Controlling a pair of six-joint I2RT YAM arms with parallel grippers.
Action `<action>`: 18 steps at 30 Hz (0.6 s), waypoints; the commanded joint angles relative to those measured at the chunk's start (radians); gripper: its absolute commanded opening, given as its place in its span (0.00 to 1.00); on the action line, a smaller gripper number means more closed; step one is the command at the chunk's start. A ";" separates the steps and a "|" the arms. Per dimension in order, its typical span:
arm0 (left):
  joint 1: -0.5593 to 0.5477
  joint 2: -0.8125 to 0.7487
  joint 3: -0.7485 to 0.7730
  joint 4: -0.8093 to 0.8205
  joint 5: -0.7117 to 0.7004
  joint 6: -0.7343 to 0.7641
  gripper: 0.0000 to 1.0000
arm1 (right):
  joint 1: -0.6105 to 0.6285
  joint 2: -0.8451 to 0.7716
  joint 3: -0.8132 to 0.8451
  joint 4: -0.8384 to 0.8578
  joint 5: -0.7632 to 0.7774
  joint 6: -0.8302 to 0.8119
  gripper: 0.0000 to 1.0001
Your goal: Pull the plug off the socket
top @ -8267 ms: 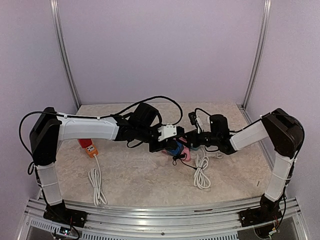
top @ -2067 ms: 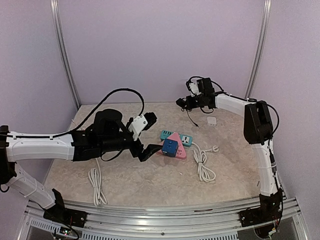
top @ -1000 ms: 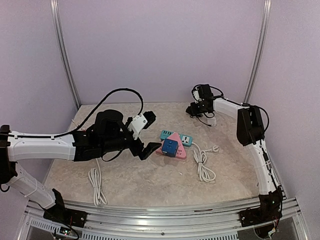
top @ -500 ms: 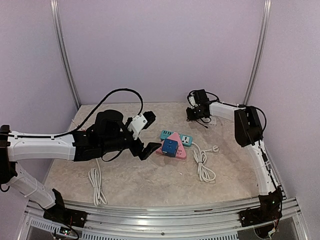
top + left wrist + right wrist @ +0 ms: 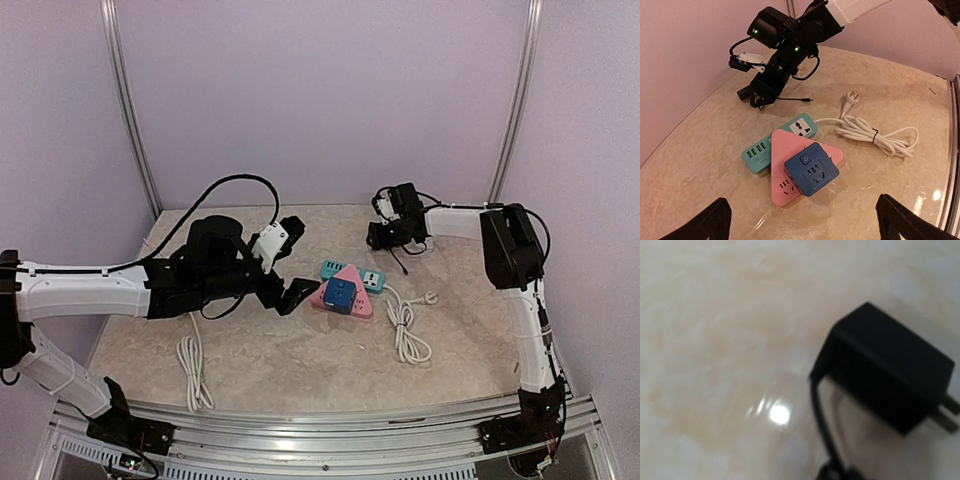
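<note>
A pink triangular socket (image 5: pixel 345 295) lies mid-table with a blue cube adapter (image 5: pixel 338 294) on top and a teal power strip (image 5: pixel 362 277) behind it. Nothing is plugged into the faces of the pink socket (image 5: pixel 785 167) or the blue adapter (image 5: pixel 811 168) that show. The black plug (image 5: pixel 887 385) lies on the marble by itself, prongs pointing right, its thin cable (image 5: pixel 399 262) trailing toward the sockets. My right gripper (image 5: pixel 380 238) hovers just over it at the back, open. The left gripper (image 5: pixel 292 291) stands wide open just left of the pink socket, nothing between its fingertips (image 5: pixel 715 220).
A coiled white cord (image 5: pixel 405 335) with its plug (image 5: pixel 432 297) lies right of the sockets. Another white cord bundle (image 5: pixel 192 372) lies front left under the left arm. Purple walls and metal posts close in the table's back and sides.
The right gripper has come down and a little left at the back of the table and is opening, leaving the black plug on the marble. The left arm has risen, moved left and opened wide.
</note>
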 commanded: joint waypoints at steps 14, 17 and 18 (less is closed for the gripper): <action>0.073 0.216 0.169 -0.092 0.028 -0.279 0.99 | 0.008 -0.451 -0.486 0.320 -0.228 0.073 0.62; 0.053 0.300 0.242 -0.122 0.024 -0.312 0.99 | 0.008 -0.495 -0.611 0.409 -0.254 0.110 0.62; 0.045 0.335 0.266 -0.128 -0.006 -0.315 0.99 | 0.008 -0.505 -0.641 0.439 -0.261 0.122 0.61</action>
